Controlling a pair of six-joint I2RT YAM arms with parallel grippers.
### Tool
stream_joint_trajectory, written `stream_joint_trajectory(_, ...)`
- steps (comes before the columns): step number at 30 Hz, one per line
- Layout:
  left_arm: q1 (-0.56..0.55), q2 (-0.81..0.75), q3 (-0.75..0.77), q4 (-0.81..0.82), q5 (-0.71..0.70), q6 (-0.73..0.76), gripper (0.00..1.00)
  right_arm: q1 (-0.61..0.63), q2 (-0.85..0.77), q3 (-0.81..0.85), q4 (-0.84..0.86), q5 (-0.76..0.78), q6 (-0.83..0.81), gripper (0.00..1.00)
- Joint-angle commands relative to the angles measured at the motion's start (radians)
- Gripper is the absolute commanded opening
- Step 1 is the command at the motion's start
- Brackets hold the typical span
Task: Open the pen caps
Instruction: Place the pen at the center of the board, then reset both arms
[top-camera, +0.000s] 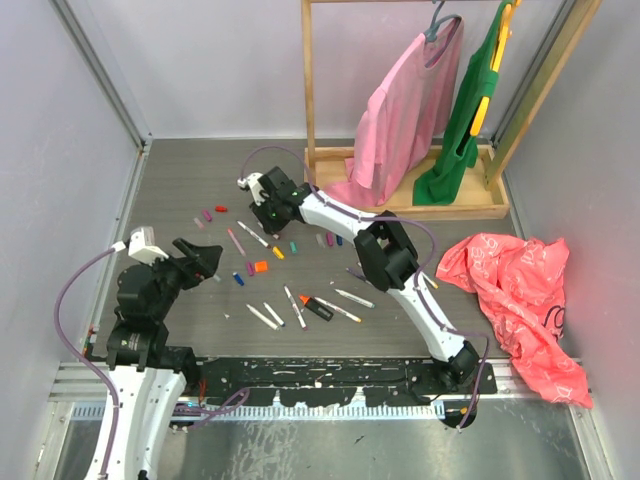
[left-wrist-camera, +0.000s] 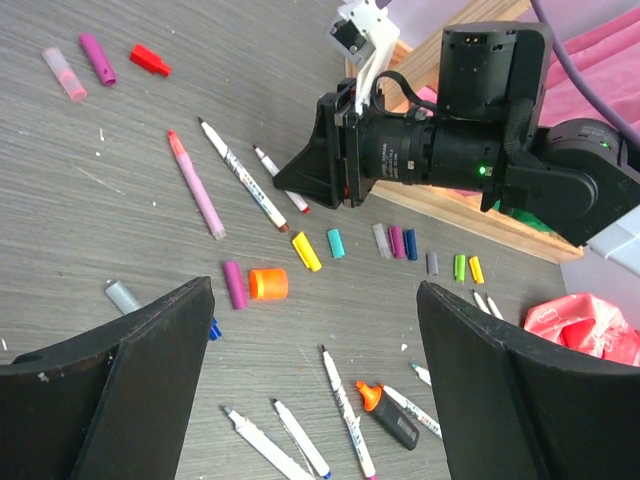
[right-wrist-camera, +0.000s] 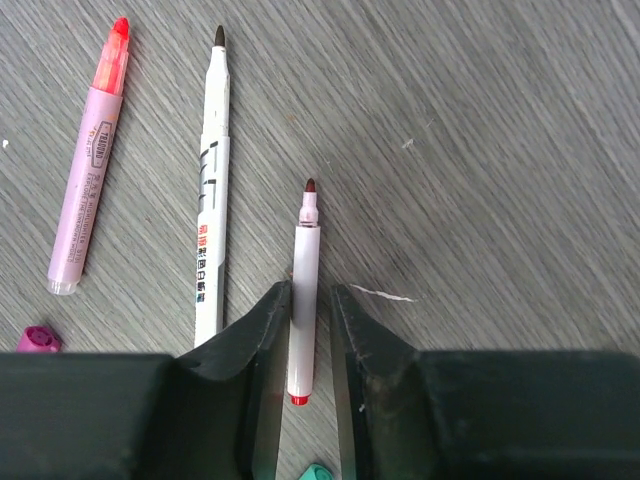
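My right gripper (right-wrist-camera: 310, 290) is low over the table, its jaws slightly apart round a thin white pen (right-wrist-camera: 305, 240) with a bare dark-red tip; the left finger touches the pen and a gap shows on the right. A white pen (right-wrist-camera: 212, 180) and a pink highlighter (right-wrist-camera: 90, 160) lie to its left. In the top view the right gripper (top-camera: 258, 208) is at the far middle. My left gripper (left-wrist-camera: 315, 288) is wide open and empty above the table. Loose caps lie scattered: orange (left-wrist-camera: 268, 283), yellow (left-wrist-camera: 306, 251), teal (left-wrist-camera: 336, 242), red (left-wrist-camera: 149, 60). The orange-and-black marker (left-wrist-camera: 390, 415) lies near several uncapped pens.
A wooden rack (top-camera: 410, 200) with a pink garment (top-camera: 405, 110) and a green one (top-camera: 470, 100) stands at the back right. A crumpled red plastic bag (top-camera: 520, 300) lies at the right. Grey walls close in both sides.
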Motion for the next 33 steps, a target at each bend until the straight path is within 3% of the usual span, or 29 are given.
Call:
stream_joint_trajectory(1,0.004,-0.001,0.024,-0.025,0.038,-0.006,0.84,0.001,-0.025,0.017,0.015,0.003,-0.003,0.30)
stream_joint_trajectory(5,0.003,-0.009,0.045,-0.047,0.062,-0.006,0.84,0.001,-0.075,0.006,0.000,-0.012,-0.014,0.30)
stream_joint_trajectory(13,0.003,0.023,0.144,-0.047,0.158,0.005,0.97,0.001,-0.284,-0.045,-0.061,-0.038,-0.091,0.34)
stream_joint_trajectory(18,0.003,0.059,0.191,-0.012,0.235,0.012,0.98,0.003,-0.458,-0.175,-0.144,-0.085,-0.188,0.34)
stream_joint_trajectory(23,0.004,0.114,0.202,0.035,0.285,0.000,0.98,0.004,-0.736,-0.433,-0.153,0.014,-0.343,0.34)
stream_joint_trajectory(26,0.005,0.164,0.218,0.079,0.359,-0.033,0.98,-0.010,-0.932,-0.608,-0.103,0.069,-0.414,0.47)
stream_joint_trajectory(31,0.004,0.233,0.296,0.122,0.410,-0.081,0.98,-0.140,-1.233,-0.806,-0.010,0.029,-0.442,0.98)
stream_joint_trajectory(33,0.003,0.265,0.368,0.084,0.396,-0.067,0.98,-0.229,-1.317,-0.823,0.001,-0.042,-0.395,1.00)
